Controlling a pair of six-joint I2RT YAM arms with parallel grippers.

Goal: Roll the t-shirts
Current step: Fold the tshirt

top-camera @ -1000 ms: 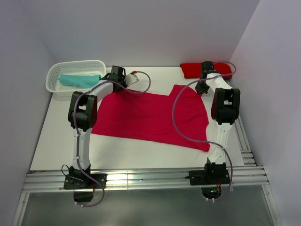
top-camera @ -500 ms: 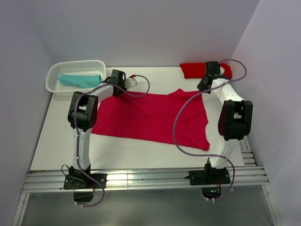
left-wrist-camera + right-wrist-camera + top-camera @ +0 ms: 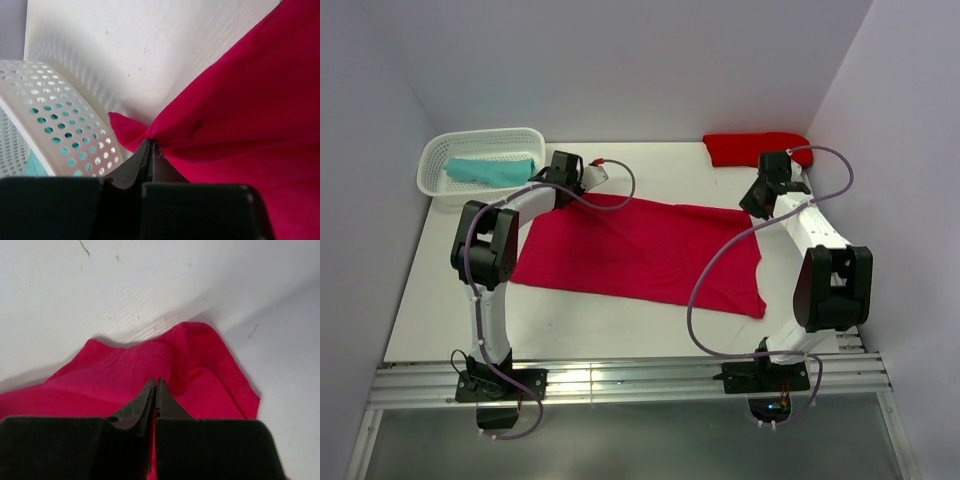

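**Raspberry-crimson t-shirt (image 3: 640,250) pinched at both far corners**

From overhead only: lies spread flat and wide across the middle of the white counter (image 3: 650,170), with a slanted near edge and a lower right corner reaching toward the right arm's base. Shares the counter with a scarlet t-shirt (image 3: 745,148), bunched into a long lump at the far right and not touching the crimson cloth. Also from overhead: a teal t-shirt (image 3: 490,170), lying inside the white basket (image 3: 430,180) at the far left corner.

From the wrist cameras alone: left fingers (image 3: 139,170) closed tight on a small peak of crimson cloth at the far left corner, just beside the basket's perforated wall, with teal glimpsed through the holes. Right fingers (image 3: 141,405) likewise clamped together, tips meeting on a rumpled, hemmed fold at the far right corner.

Looks smooth over most of the spread. Creases only toward the two gripped corners.
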